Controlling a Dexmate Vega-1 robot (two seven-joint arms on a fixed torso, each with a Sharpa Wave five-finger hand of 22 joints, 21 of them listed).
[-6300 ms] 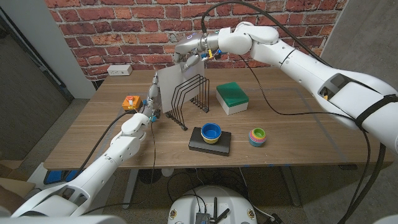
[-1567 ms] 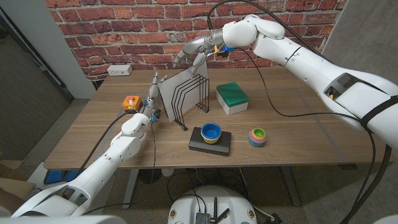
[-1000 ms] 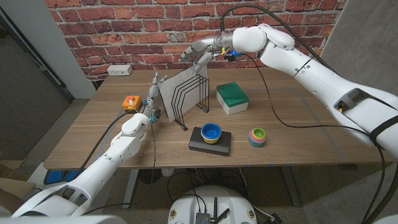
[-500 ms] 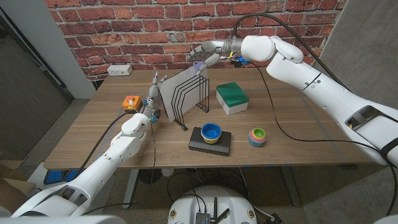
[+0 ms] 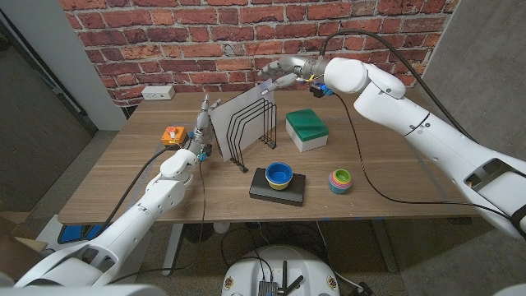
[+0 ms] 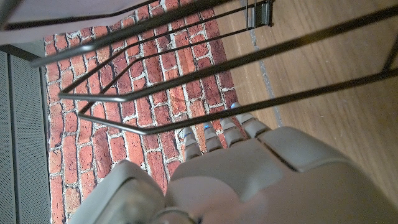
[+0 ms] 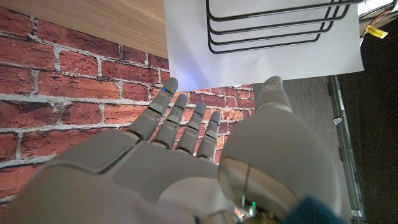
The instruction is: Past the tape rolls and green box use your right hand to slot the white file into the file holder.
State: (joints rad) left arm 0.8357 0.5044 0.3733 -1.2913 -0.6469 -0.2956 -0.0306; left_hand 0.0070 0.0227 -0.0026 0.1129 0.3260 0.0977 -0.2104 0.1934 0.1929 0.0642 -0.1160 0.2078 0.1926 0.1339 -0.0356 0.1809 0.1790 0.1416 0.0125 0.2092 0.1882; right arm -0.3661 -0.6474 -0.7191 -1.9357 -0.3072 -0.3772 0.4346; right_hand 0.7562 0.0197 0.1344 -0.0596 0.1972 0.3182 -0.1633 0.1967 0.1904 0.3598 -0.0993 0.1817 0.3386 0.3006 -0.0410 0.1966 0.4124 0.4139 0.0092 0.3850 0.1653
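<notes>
Head and wrist views. I saw the flat white paper file (image 5: 233, 119) standing in the black wire file holder (image 5: 253, 125), against its outermost wire on the side toward my left hand (image 5: 202, 130). My right hand (image 5: 279, 71) hung above and behind the holder, fingers (image 7: 176, 118) spread wide, gripping nothing, still around the file's top corner. My left hand stood just beside the holder; I could not tell its grip. The green-topped white box (image 5: 306, 129) lay on the wooden surface (image 5: 394, 156) beside the holder.
</notes>
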